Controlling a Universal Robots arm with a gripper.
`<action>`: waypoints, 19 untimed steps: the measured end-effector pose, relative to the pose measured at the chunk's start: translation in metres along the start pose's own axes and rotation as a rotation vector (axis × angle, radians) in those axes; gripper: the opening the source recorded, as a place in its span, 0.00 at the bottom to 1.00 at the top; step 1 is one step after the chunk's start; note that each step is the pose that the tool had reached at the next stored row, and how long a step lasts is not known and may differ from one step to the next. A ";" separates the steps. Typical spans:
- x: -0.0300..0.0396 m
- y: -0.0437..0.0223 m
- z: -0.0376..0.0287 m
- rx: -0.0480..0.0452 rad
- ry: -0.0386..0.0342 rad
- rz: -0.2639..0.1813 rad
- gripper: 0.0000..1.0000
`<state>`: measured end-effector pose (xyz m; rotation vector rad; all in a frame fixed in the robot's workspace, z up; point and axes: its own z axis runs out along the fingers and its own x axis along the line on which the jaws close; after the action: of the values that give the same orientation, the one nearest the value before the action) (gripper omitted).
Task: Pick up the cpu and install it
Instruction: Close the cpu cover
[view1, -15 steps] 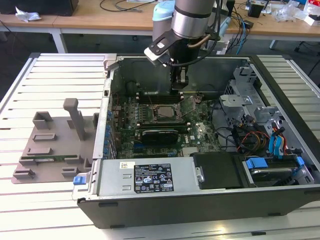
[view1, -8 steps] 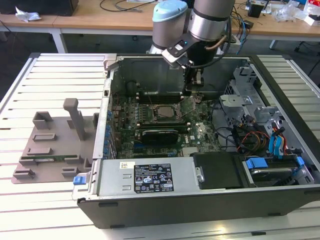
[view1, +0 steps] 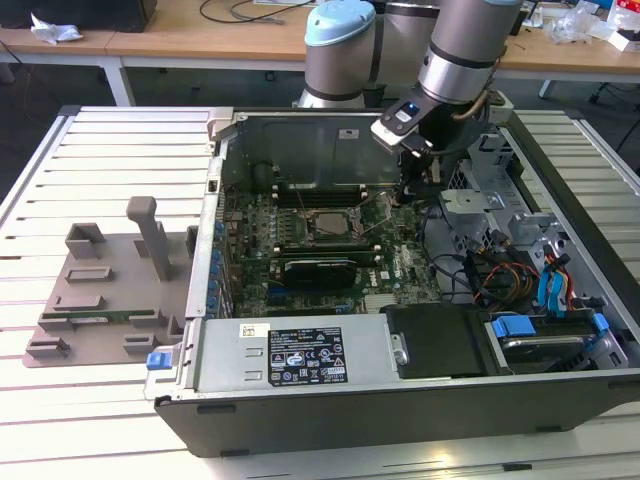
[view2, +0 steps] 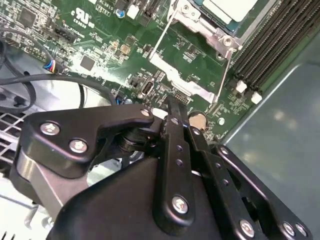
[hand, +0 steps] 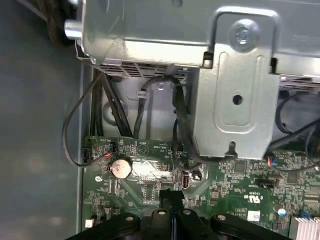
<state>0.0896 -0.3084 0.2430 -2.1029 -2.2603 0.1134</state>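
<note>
The cpu (view1: 326, 222) lies flat inside the motherboard socket, its silver top facing up; in the second wrist view the cpu (view2: 234, 8) sits within the metal socket frame (view2: 200, 27). My gripper (view1: 407, 192) hangs over the green board beside the socket, toward the exterior view's right. Its black fingers are shut together with nothing between them, the gripper (view2: 173, 107) tips hovering near a thin wire lever (view2: 223, 75) and a coin battery (view2: 198, 120). In the first wrist view the gripper (hand: 168, 194) points at the board's edge.
The open computer case (view1: 300, 365) rests on a slatted white table. A grey plastic holder tray (view1: 105, 290) sits at the exterior view's left. Drive cages and cables (view1: 520, 270) crowd the exterior view's right. A metal bracket (hand: 235, 95) and black cables (hand: 107, 107) stand close to the fingers.
</note>
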 end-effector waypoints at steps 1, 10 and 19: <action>0.0000 0.0001 0.0014 0.0001 -0.0002 0.000 0.11; 0.0013 -0.0166 0.0030 -0.0006 0.0007 0.000 0.11; 0.0026 -0.0356 0.0047 -0.0012 0.0006 0.000 0.11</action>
<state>0.0537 -0.3084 0.2416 -2.1032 -2.2606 0.1114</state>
